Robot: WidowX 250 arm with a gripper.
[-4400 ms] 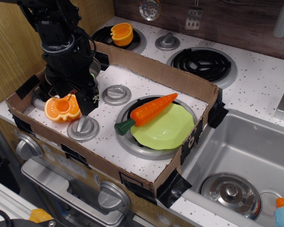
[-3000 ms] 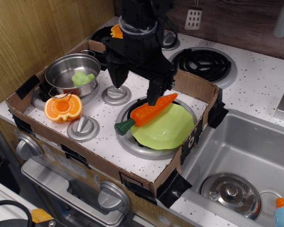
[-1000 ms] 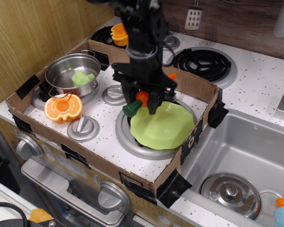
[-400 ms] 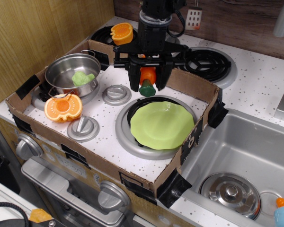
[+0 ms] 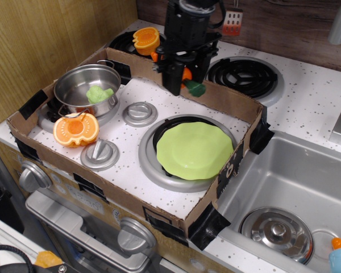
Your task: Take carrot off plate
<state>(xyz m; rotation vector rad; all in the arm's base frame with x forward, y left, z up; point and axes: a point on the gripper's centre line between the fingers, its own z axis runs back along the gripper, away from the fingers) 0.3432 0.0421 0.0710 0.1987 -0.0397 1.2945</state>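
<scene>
The lime-green plate point(image 5: 194, 150) lies bare on the front right burner inside the cardboard tray. My gripper point(image 5: 183, 77) is up above the tray's back wall, behind the plate, and is shut on the carrot point(image 5: 187, 78). Only a bit of its orange body and its dark green stem end, pointing right, show between the black fingers. The carrot hangs clear of the plate.
A steel pot point(image 5: 86, 88) holding a green toy stands at the left. A ridged orange pumpkin half point(image 5: 75, 129) lies in front of it, another point(image 5: 146, 40) on the back left burner. The cardboard tray wall point(image 5: 227, 102) rings the stove. The sink point(image 5: 290, 193) is at right.
The gripper came from the left, closed on the carrot on the plate, lifted it and carried it back. In the last half second it rose further and the stem end swung right.
</scene>
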